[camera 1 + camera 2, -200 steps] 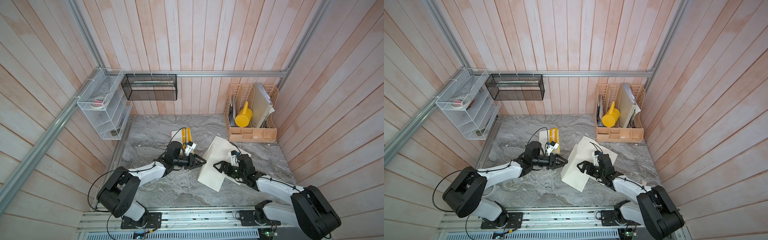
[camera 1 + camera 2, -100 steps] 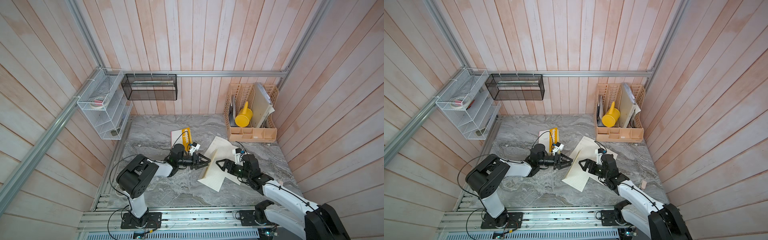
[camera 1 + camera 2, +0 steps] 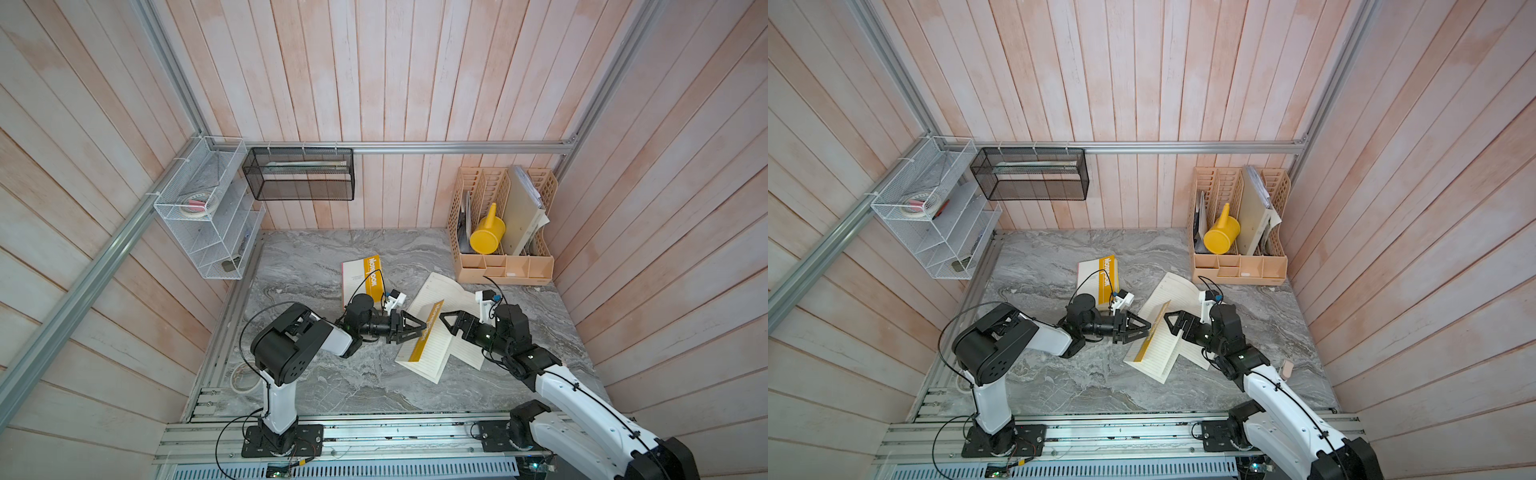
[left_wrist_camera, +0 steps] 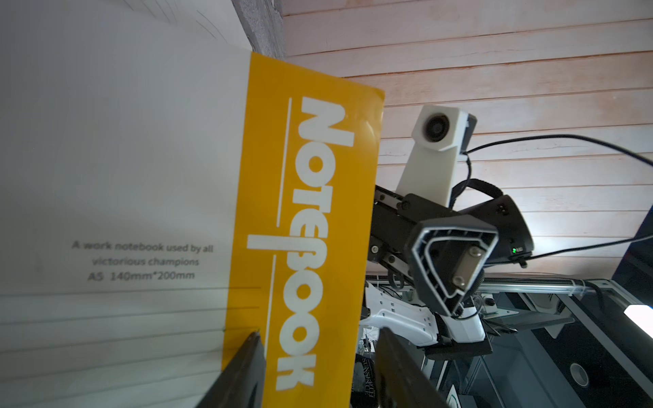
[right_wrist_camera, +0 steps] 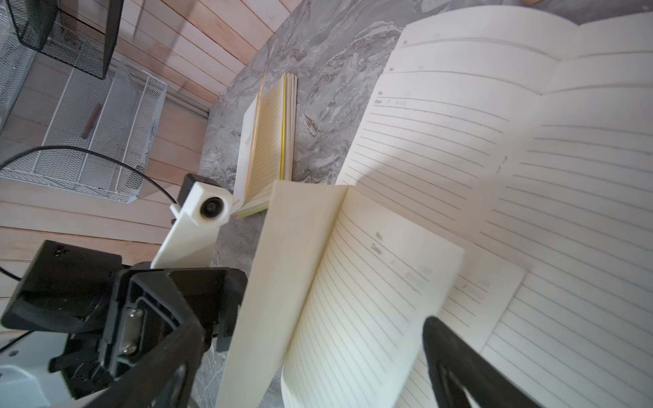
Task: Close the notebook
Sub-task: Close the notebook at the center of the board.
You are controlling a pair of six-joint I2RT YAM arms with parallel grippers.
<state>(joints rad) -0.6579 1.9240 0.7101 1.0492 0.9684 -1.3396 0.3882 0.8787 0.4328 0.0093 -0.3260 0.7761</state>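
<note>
The open notebook lies on the marble table right of centre in both top views. Its left half, with a yellow-banded cover, stands upright off the lined pages. My left gripper is open, tips against the cover's outer face. In the left wrist view the yellow "NOTEBOOK" band fills the gap at that gripper. My right gripper is open on the far side of the raised half. In the right wrist view the lifted pages stand at that gripper.
A second notebook with a yellow band lies behind the left gripper. A beige desk organiser holding a yellow watering can sits back right. A black mesh basket and a white wire shelf hang on the walls.
The notebook's left half has risen from nearly flat to upright. My left gripper has moved right against it, and the right gripper has risen on the other side.
</note>
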